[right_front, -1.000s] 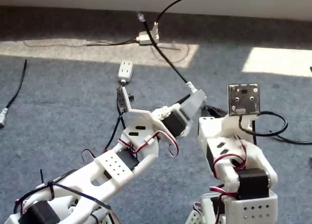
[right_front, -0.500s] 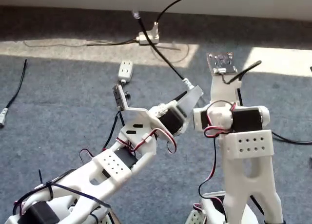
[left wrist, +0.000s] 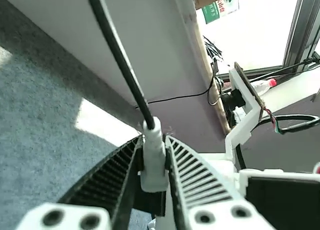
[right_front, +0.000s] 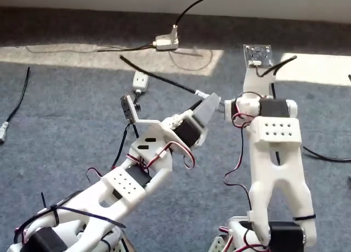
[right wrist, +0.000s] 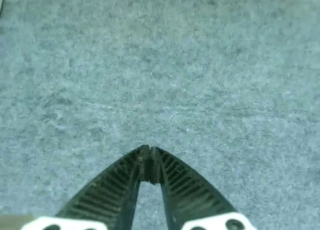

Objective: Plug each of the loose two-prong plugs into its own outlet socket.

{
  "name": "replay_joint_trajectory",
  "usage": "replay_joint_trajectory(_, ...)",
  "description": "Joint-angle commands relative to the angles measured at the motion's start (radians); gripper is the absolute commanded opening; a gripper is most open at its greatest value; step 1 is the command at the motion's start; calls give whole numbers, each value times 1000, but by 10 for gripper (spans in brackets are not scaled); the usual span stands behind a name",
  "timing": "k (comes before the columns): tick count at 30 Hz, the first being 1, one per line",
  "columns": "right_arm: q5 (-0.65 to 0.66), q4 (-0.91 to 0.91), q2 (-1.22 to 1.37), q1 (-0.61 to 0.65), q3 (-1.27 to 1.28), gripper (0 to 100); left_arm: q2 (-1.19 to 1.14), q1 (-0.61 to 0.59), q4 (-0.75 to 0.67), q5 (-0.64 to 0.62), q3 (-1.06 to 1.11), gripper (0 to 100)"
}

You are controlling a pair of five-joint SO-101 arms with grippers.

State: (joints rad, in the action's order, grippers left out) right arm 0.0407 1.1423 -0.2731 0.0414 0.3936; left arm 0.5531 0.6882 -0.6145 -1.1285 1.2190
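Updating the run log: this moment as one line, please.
left gripper: shut on plug | right gripper: shut, empty, above carpet | outlet socket: on carpet, plug not inserted

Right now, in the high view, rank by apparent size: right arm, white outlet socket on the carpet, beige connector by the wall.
1. right arm: largest by far, though nearest the camera.
2. connector and outlet socket look about alike, so no ranking.

High view downward, wrist views close, carpet (right_front: 66,109) shared
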Motion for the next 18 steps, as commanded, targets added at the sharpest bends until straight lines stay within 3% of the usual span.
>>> replay_joint_trajectory(1, -6, -56, 56, -84, -64, 19, 31, 18, -6, -5, -5, 5)
replay_joint_trajectory(12, 5, 260, -274, -107, -71, 18, 27, 12, -6, -5, -7, 5)
replay_joint_trajectory(18, 97, 443, -498, 39, 25, 18, 27, -13, -6, -5, -18, 5)
